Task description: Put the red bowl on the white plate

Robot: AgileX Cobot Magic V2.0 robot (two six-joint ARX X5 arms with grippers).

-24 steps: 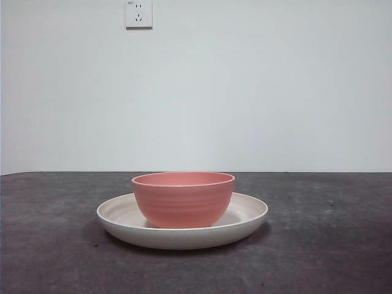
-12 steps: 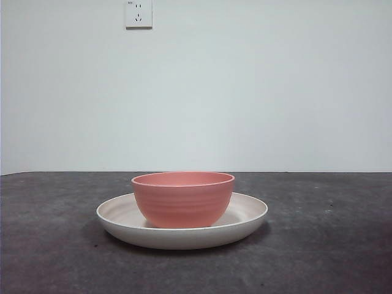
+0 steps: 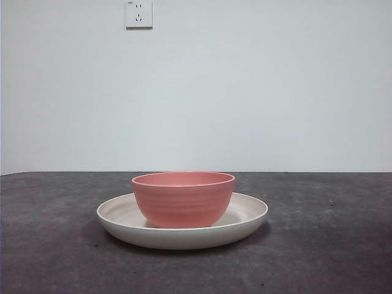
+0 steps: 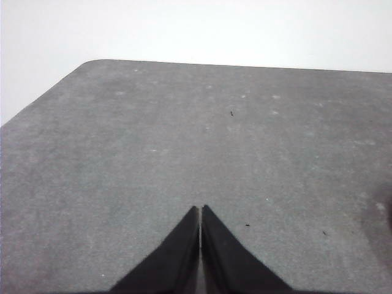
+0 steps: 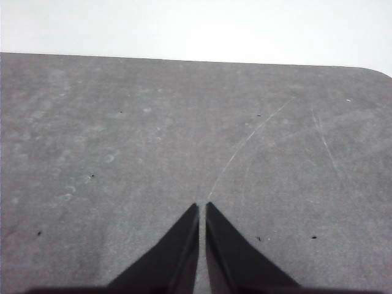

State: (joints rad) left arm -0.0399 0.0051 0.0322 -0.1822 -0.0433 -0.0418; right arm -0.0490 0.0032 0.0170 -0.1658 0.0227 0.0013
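1. The bowl sits upright inside the plate, a little left of the plate's middle.
2. The plate rests on the dark table.
3. The left gripper has its jaws pressed together, holding nothing, over bare table.
4. The right gripper is likewise closed and empty, over scratched tabletop.
5. A socket is on the wall.

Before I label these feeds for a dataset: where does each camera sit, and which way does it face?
Front: low, at table height, looking level at the red bowl on the white plate; no robot parts.
Left wrist: on that arm, looking down past the shut left gripper at the table.
Right wrist: likewise, shut right gripper.
Shared: both wrist views show only tabletop.
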